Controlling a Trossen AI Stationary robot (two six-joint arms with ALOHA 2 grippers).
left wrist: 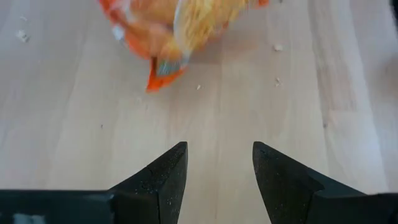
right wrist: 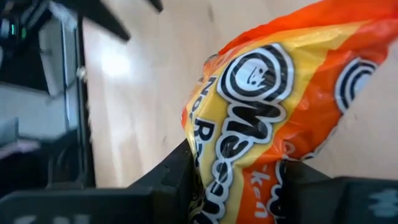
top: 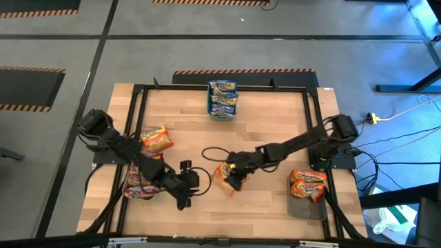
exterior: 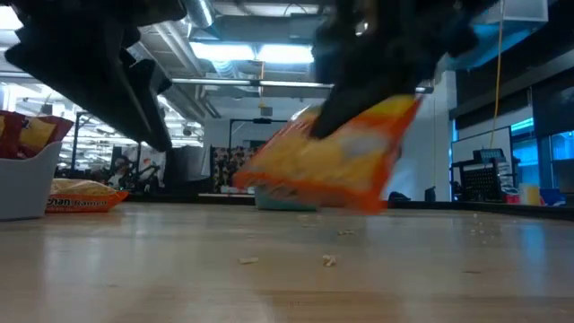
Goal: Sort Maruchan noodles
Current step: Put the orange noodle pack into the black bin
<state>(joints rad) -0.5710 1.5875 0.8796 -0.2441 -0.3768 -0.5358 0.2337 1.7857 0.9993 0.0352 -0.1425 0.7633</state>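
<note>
I have the right gripper [top: 233, 178] clamped on an orange packet [top: 224, 178] lifted off mid-tabletop [top: 275, 117], its long axis seemingly tilted, with the orange stack [top: 308, 184] off to its right, nearer this arm than the left gripper [top: 191, 184], which waits unclenched.

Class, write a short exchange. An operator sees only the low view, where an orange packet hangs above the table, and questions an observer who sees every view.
Operator: Which arm holds the orange packet?
Observer: The right pincer is shut on the orange packet, near the table's middle.
Operator: Where are packets like it?
Observer: Other orange packets lie in the grey tray near the right arm's base.
</note>
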